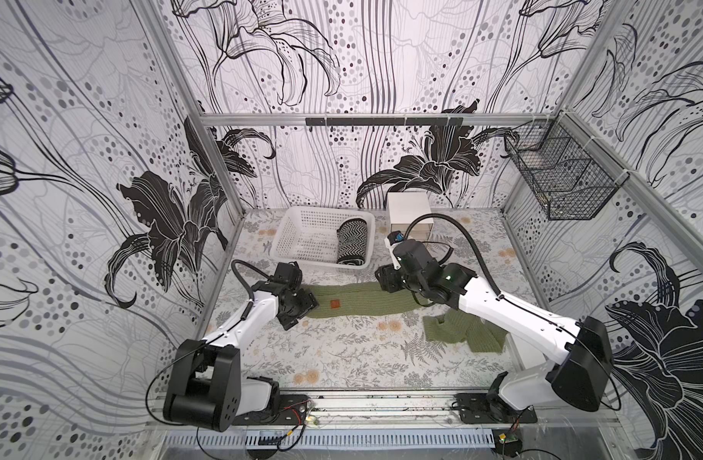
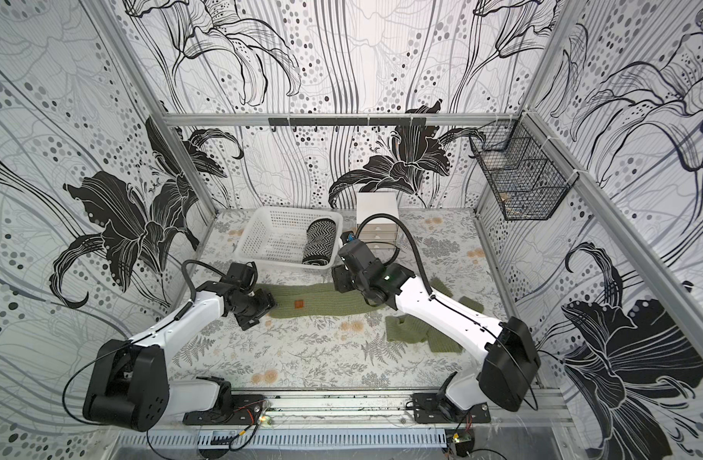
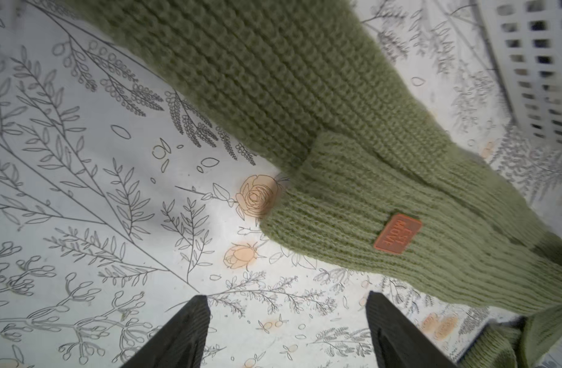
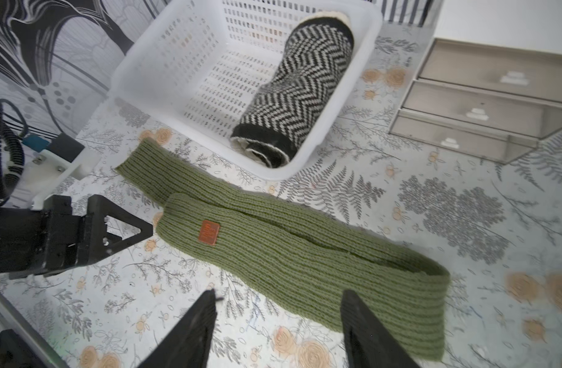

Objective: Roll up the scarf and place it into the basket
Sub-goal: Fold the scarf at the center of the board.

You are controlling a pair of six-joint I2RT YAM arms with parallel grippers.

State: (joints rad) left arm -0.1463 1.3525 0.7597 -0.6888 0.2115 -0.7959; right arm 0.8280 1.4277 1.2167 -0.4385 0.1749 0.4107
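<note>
Nearest the camera, in the lower right of both top views, one end of the green scarf (image 1: 361, 300) lies bunched on the table (image 1: 341, 358), partly under the right arm (which hides how it joins the rest). Beyond it the main length runs as a flat band across the middle of the frame, doubled over on itself, with an orange tag (image 1: 335, 304) on the upper layer near its left end. The left fingers (image 3: 184, 334) stand well apart with nothing between them, just short of that tagged end. The right fingers (image 4: 193, 334) are likewise parted and empty, above the band's other stretch. The knit looks soft, light and thick, with no stiffness. It should sag and stretch if lifted by one point, and its ribs should grip rather than slip. The tagged end seems the sensible place to pinch, both layers together, to start a tight turn. Further back, toward upper centre, the white basket (image 1: 286, 227) sits just beyond the band. A rolled zigzag scarf (image 1: 353, 242) lies along its right side, leaving the left half bare. Behind it to the right stands a small drawer unit (image 1: 407, 207), drawers closed, and a black wire basket (image 1: 561, 187) hangs on the right wall, its contents too faint to tell.
</note>
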